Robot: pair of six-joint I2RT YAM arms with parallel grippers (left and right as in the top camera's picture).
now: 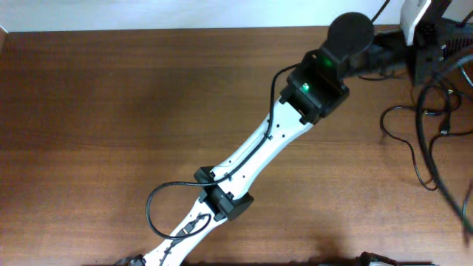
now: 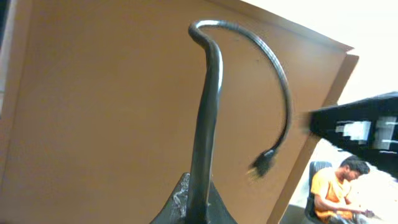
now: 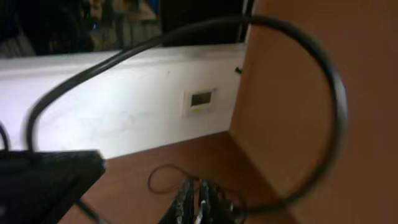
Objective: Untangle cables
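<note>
Left claw point(image 2: 198, 190) closed, clamped on a cable point(image 2: 210, 93). The cable stands straight up out of the tips, long axis vertical in the wrist view, kinks at the top, then arcs over and down. Its plug point(image 2: 262, 163) points down, right of the claw, over the table point(image 2: 93, 112). Right claw point(image 3: 200, 198) closed. A cable loop point(image 3: 333, 87) arches above it and meets its right side; clamped or not, cannot tell.

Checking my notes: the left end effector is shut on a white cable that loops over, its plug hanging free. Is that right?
Not white: the cable is black. The left wrist view shows the left end effector shut on it, the cable looping over with its plug hanging free.
</note>
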